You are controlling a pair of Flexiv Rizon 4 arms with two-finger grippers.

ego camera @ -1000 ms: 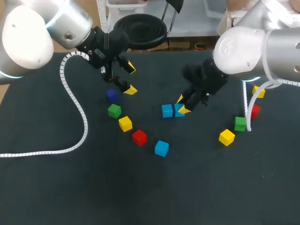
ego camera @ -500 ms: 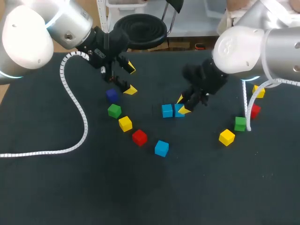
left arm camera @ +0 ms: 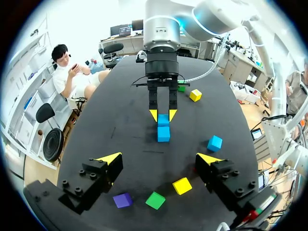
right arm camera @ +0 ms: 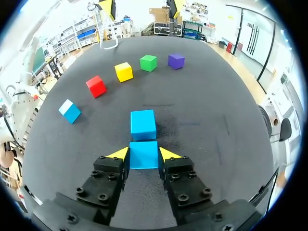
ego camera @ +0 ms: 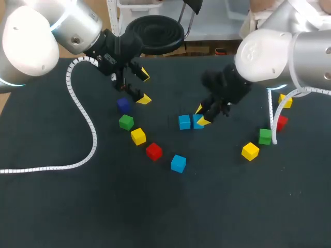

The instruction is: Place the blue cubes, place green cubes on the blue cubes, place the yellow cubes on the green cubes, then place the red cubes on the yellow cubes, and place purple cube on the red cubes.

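Note:
Two blue cubes sit side by side on the black table, one (ego camera: 184,122) free and one (ego camera: 198,122) between the yellow tips of my right gripper (ego camera: 200,115). In the right wrist view the right gripper (right arm camera: 144,154) is shut on that blue cube (right arm camera: 143,155), which almost touches the other blue cube (right arm camera: 143,124) just ahead of it. A third blue cube (ego camera: 178,163) lies nearer the front. My left gripper (ego camera: 144,87) hangs open above the purple cube (ego camera: 123,105), holding nothing. In the left wrist view the left gripper (left arm camera: 159,159) is wide open.
A row of green cube (ego camera: 125,122), yellow cube (ego camera: 138,136) and red cube (ego camera: 154,151) runs from the purple one. At the right lie a yellow cube (ego camera: 250,151), green cube (ego camera: 265,136), red cube (ego camera: 282,122) and another yellow cube (ego camera: 285,101). A white cable (ego camera: 88,121) crosses the left side.

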